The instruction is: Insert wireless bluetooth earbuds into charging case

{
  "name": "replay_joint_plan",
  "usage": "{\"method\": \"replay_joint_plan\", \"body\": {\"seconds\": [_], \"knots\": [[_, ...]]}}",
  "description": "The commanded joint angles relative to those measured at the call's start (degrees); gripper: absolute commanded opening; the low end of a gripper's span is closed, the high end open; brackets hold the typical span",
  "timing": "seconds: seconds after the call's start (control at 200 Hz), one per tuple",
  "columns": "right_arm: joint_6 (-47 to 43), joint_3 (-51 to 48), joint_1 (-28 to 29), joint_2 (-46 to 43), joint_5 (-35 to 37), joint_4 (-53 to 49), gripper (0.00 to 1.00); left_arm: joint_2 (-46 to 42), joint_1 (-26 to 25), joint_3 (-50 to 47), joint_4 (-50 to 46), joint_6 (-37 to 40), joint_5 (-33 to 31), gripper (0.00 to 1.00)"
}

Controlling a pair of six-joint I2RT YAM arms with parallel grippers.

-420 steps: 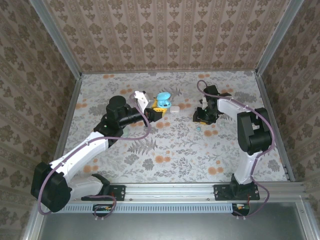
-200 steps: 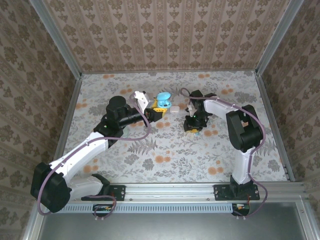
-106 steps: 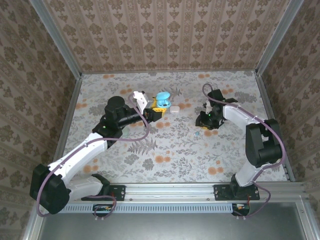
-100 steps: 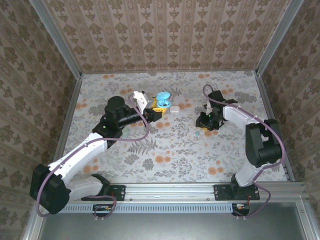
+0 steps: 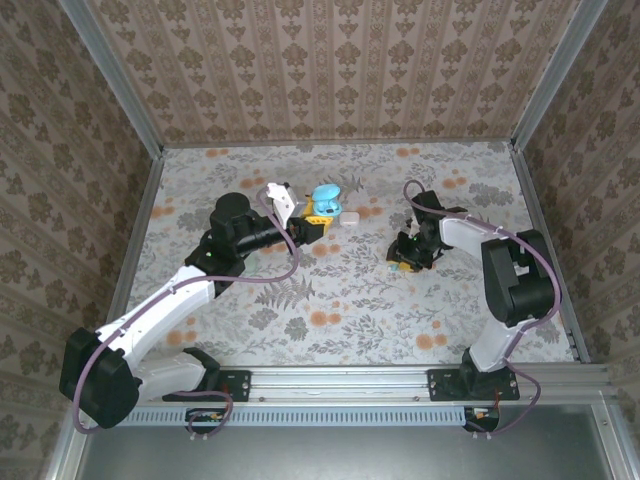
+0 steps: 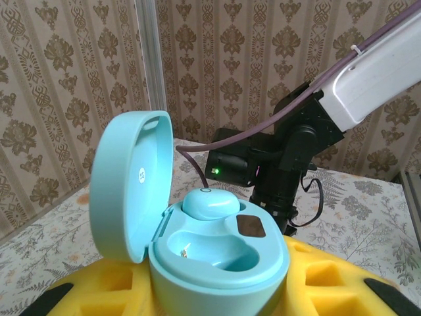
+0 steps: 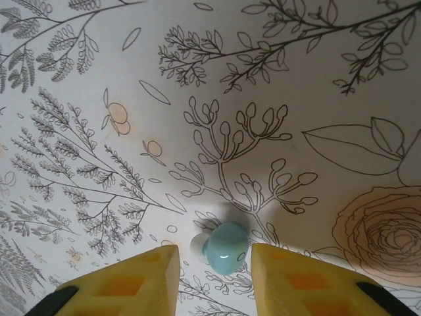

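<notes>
The charging case (image 6: 223, 263), a light teal oval, stands open in the left wrist view with its lid (image 6: 128, 184) tipped up to the left. My left gripper (image 6: 210, 293) is shut on its base, yellow pads on both sides. One teal earbud (image 6: 209, 201) sits in the far slot, and the near slot (image 6: 210, 247) is bare. In the top view that gripper (image 5: 314, 223) holds the case (image 5: 325, 198) at mid-table. The other earbud (image 7: 223, 245), teal with a white tip, lies on the floral table between the open fingers of my right gripper (image 7: 214, 266), untouched.
A small white rounded-square item (image 5: 352, 221) lies just right of the held case. The right arm (image 5: 470, 235) bends in from the right, its gripper (image 5: 405, 257) low over the table. Patterned walls and metal rails (image 5: 140, 230) enclose the floral table top.
The right gripper has moved a little nearer, over the loose earbud. The left arm and the case have held still.
</notes>
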Motion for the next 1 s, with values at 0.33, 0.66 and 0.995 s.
{"method": "replay_joint_plan", "body": {"seconds": [0.33,0.66,0.995], "knots": [[0.9,-0.6,1.1,2.9,-4.5,4.3,0.34,-0.9,0.0,0.3,-0.2,0.4,0.1,0.26],[0.9,1.6,3.0,2.8,-4.5,3.3,0.32,-0.7,-0.1,0.4,-0.1,0.4,0.2,0.26],[1.3,4.7,4.9,4.7,-3.8,2.5,0.33,-0.7,0.0,0.3,-0.1,0.4,0.3,0.26]]}}
